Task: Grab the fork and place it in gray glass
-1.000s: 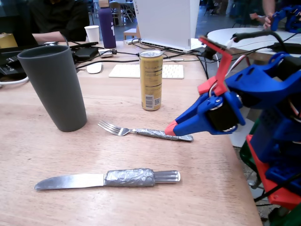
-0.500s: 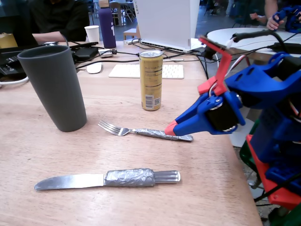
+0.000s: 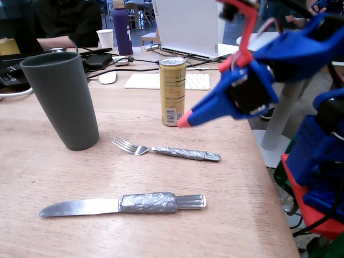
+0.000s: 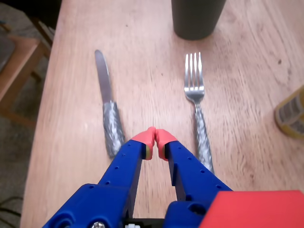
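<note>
The fork (image 3: pixel 161 150) lies flat on the wooden table, tines toward the gray glass (image 3: pixel 62 99), its handle wrapped in crinkled gray tape. In the wrist view the fork (image 4: pixel 197 109) lies to the right of my fingertips, with the gray glass (image 4: pixel 197 18) standing just beyond its tines. My blue gripper (image 3: pixel 184 121) with red tips hangs in the air above the fork's handle end, shut and empty. From the wrist camera the gripper (image 4: pixel 154 138) shows its red tips pressed together over bare wood between knife and fork.
A tape-wrapped table knife (image 3: pixel 123 204) lies nearer the front edge, and to the left in the wrist view as knife (image 4: pixel 108 107). A gold can (image 3: pixel 173 91) stands behind the fork. Keyboard, laptop, cables and a white cup (image 3: pixel 105 38) crowd the back. The table's right edge is close.
My gripper has risen from just above the fork's handle end and shifted slightly left, still shut. Fork, knife, glass and can have not moved.
</note>
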`<state>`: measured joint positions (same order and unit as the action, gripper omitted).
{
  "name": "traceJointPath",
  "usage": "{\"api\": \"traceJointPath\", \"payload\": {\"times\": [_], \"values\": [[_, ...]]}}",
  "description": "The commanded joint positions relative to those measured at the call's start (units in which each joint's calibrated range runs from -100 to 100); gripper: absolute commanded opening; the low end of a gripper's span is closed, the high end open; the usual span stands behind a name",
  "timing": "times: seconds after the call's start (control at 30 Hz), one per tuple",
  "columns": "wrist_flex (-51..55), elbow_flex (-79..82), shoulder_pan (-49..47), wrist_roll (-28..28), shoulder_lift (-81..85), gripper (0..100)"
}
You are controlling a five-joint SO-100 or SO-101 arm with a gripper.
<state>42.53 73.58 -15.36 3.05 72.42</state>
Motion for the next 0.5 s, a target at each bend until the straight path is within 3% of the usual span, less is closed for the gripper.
{"api": "traceJointPath", "payload": {"times": [0.0,0.27,0.47], "values": [[3.4,-15.3,1.5,-1.1,-8.2,0],[33.5,-46.6,1.8,-3.1,-25.1,0],[37.4,-48.1,2.0,-3.1,-26.9,0]]}}
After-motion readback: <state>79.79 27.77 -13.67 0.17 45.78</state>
